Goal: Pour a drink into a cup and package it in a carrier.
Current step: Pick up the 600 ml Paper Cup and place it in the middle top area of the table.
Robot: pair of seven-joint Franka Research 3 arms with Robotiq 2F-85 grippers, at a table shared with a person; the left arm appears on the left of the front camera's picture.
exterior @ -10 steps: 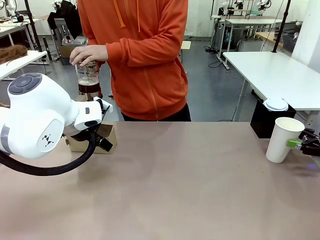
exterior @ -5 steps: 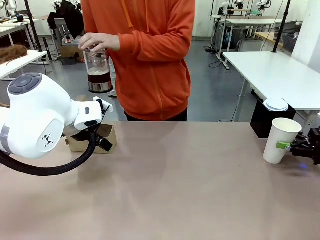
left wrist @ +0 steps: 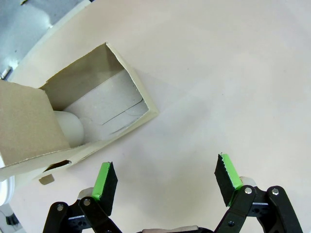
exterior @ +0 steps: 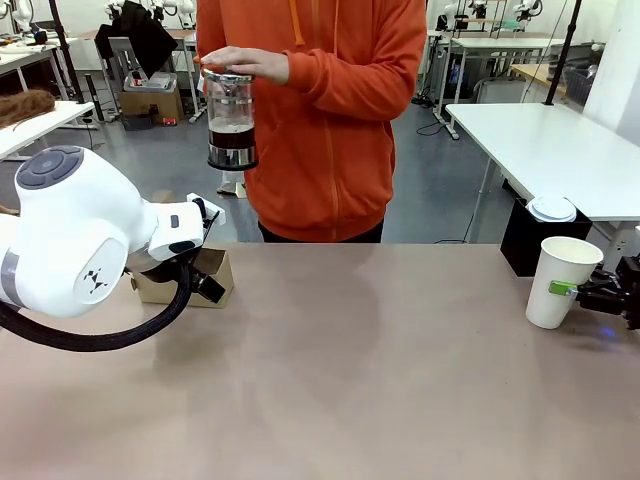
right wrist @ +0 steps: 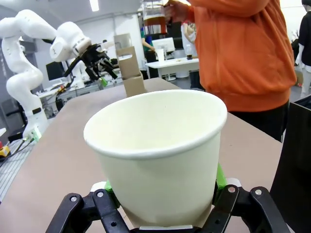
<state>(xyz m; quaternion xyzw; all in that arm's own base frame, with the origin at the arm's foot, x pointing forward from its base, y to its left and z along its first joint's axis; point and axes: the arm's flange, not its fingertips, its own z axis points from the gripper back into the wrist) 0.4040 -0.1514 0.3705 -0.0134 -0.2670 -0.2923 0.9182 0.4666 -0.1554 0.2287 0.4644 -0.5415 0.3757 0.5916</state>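
We see the cup, open-topped, at the right edge of the table. The right gripper is clamped around its lower wall, a green pad on either side. The drink sits dark in the glass press jug, which the person's hand holds by its top above the far edge. The carrier stands at far left, and the left gripper hangs just beside it, jaws spread wide, holding nothing.

We find the carrier largely hidden behind the left arm. The right hand is cut off by the picture's right edge; its far finger lies behind the cup.
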